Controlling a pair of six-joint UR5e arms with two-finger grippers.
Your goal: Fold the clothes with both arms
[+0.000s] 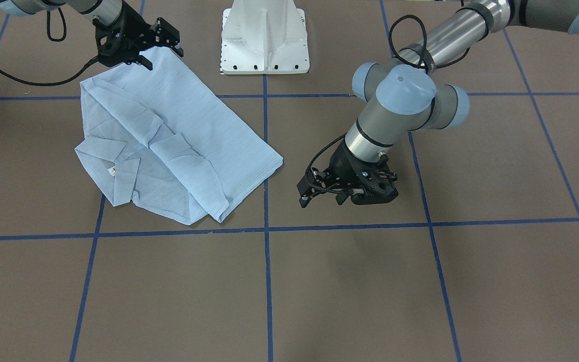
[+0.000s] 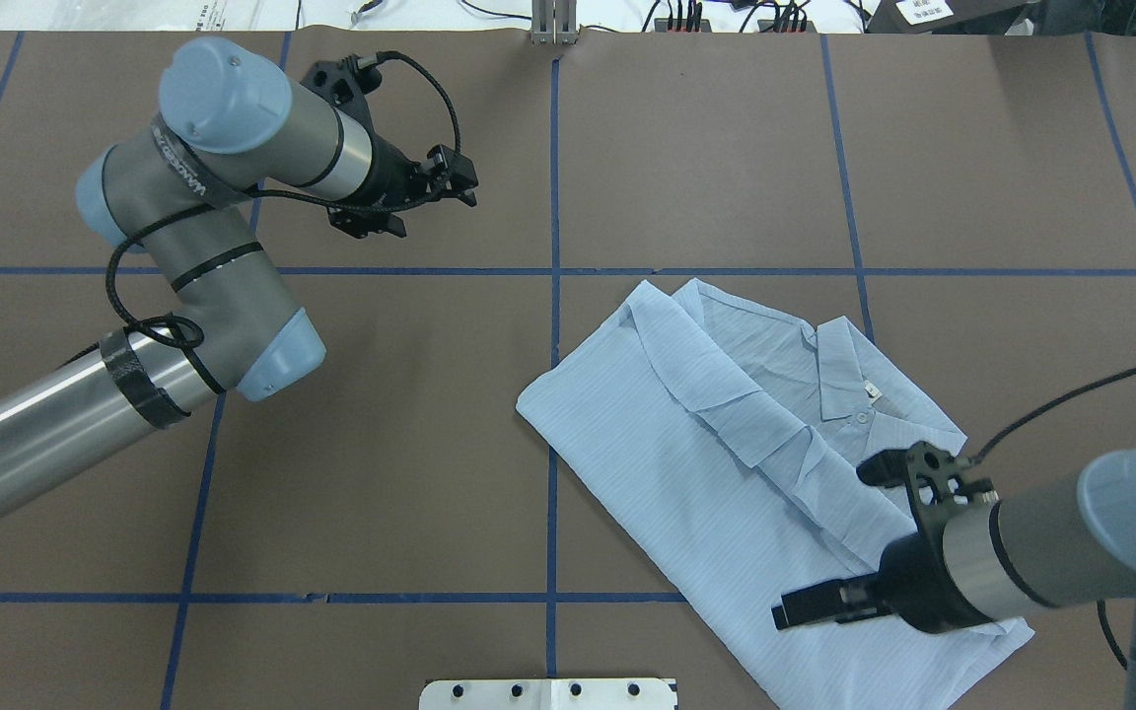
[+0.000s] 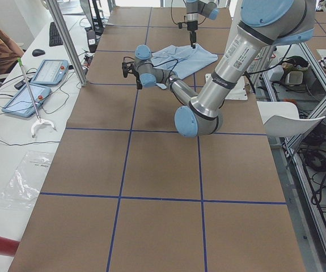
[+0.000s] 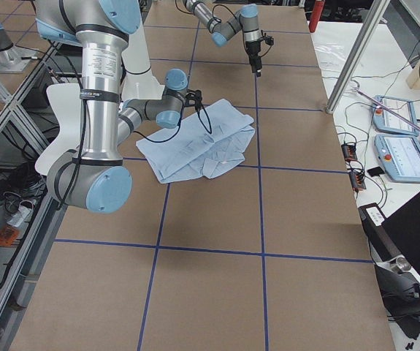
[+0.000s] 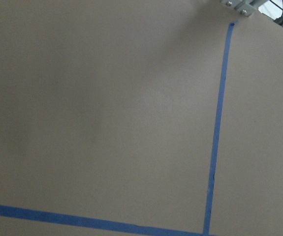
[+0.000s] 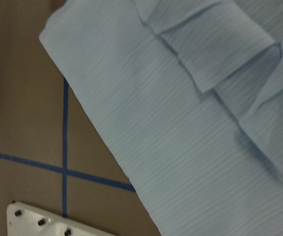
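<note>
Shirt (image 1: 204, 130) lies folded flat, right claw (image 1: 163, 54) spread over its edge, left claw (image 1: 320, 198) spread well clear of it.

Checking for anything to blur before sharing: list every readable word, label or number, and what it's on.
None reads clearly.
Dark lettering along the silver tubular left arm: too small to read.
Small white neck tag on the pale blue striped shirt: too small.
White printed label beyond the table's far edge: blurred.

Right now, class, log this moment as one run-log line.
shirt: partly folded, flat on table | left end effector: open, apart from shirt | right end effector: open, at shirt's edge
</note>
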